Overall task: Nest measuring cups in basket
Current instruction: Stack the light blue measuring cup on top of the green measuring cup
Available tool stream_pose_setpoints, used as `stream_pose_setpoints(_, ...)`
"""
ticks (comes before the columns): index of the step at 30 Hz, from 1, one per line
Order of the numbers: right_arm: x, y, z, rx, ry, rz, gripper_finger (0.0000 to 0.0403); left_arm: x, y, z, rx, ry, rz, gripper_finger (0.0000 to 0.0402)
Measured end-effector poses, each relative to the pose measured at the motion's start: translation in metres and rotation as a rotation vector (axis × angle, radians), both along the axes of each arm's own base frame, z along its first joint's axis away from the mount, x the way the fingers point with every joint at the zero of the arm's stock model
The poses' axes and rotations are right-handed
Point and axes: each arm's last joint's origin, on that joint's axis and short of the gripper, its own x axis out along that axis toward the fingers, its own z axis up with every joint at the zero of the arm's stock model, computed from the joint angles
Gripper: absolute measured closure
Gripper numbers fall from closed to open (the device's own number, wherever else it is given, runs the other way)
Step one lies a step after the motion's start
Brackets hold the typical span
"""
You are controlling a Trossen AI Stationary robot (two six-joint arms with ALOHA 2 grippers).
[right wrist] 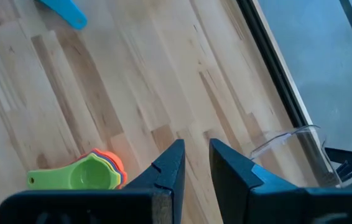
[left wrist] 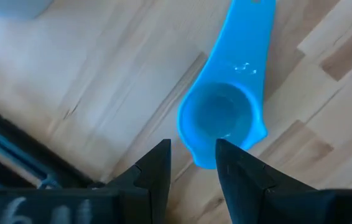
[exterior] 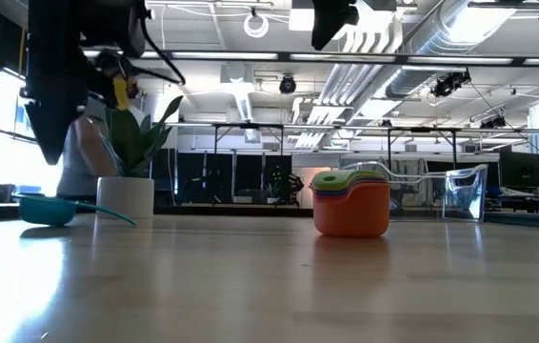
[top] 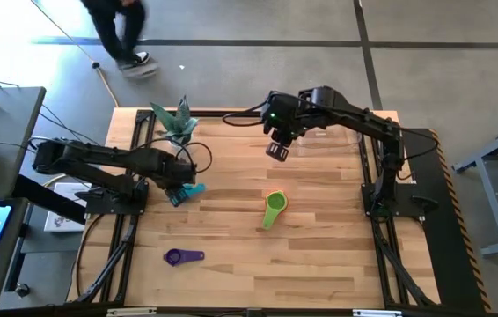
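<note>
The left gripper (left wrist: 191,163) hangs low over the wood, its two dark fingers (left wrist: 154,171) parted by a narrow gap and holding nothing; the near rim of the teal measuring cup (left wrist: 221,118) sits just beyond the tips, bowl up and handle pointing away, so the jaws are lined up to take that rim. In the high view the same gripper (top: 179,192) stands at the table's left side, beside the teal cup (top: 194,188) and near the small potted plant (top: 175,121).

The right gripper (right wrist: 194,163) is raised above the table's middle rear, its fingers close together and empty, apparently waiting clear of the stack. Below it, a nested stack topped by the green measuring cup (top: 274,208) rests on bare wood at centre; orange, blue and yellow layers show under the green in the low view (exterior: 350,202). The clear basket (right wrist: 294,146) stands near the rear right edge, well apart from the stack. A purple measuring cup (top: 182,256) lies alone toward the front left.

Judgement: the cups are partly nested, but on the table, not in the basket.
</note>
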Motion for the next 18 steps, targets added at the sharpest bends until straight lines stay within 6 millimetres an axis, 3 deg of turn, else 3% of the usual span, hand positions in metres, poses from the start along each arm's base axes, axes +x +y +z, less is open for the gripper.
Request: stream_pose_setpoints(18, 0.0, -0.002, -0.001, 0.009, -0.004, -0.027, 0.0337, 0.021, 0.022, -0.041, -0.017, 0.151, -0.045, 0.0287)
